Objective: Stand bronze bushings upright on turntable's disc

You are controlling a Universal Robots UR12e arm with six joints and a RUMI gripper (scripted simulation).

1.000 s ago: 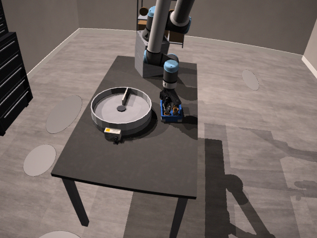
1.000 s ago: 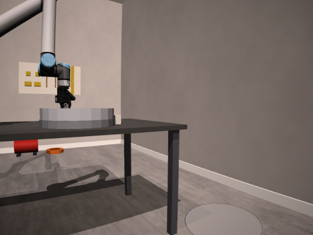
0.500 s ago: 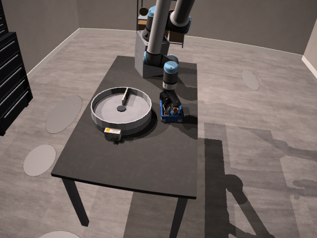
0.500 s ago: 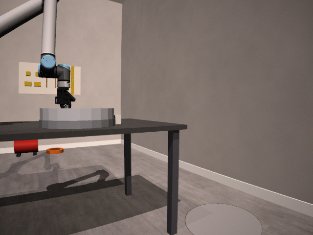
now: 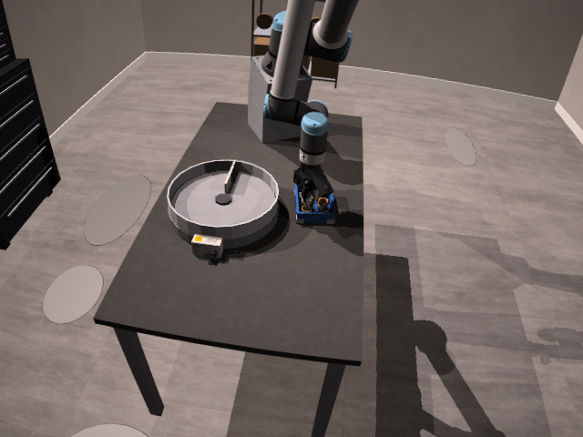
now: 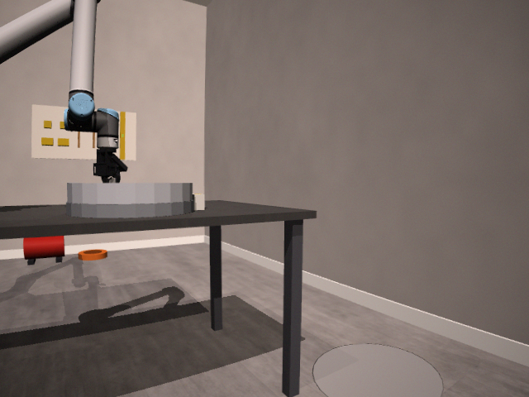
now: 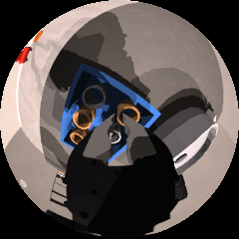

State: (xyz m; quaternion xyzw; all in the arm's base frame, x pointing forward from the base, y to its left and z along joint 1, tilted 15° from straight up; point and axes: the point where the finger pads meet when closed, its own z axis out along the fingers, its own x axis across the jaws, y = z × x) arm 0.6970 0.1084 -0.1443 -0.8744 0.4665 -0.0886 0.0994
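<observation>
Gripper (image 5: 307, 201) (image 6: 111, 180) (image 7: 119, 115) down at the crate (image 5: 315, 218) (image 7: 65, 121), fingers drawn nearly together, nothing held that I can make out. By the wrist view's clock, a bronze bushing (image 7: 130, 106) sits at two, right beside the tips; another bronze bushing (image 5: 322, 206) (image 7: 75, 119) at nine, and a smaller bronze bushing (image 7: 72, 136) at eight. All three are in the blue crate, with a dark steel bushing (image 7: 103, 95) at ten and a pale ring, likely steel, at six, seen between the fingers.

These should be stiff, fairly heavy for their size, hard to hurt but slick; I'd go for opposite outer walls, square to the axis, or they may roll in the pads.

Farther out, from the crate in the top view, the turntable (image 5: 226, 231) (image 6: 130, 194) lies at nine: walled rim, dark hub (image 5: 223, 198) central, divider at one, no bushings on its disc (image 5: 244, 204).
</observation>
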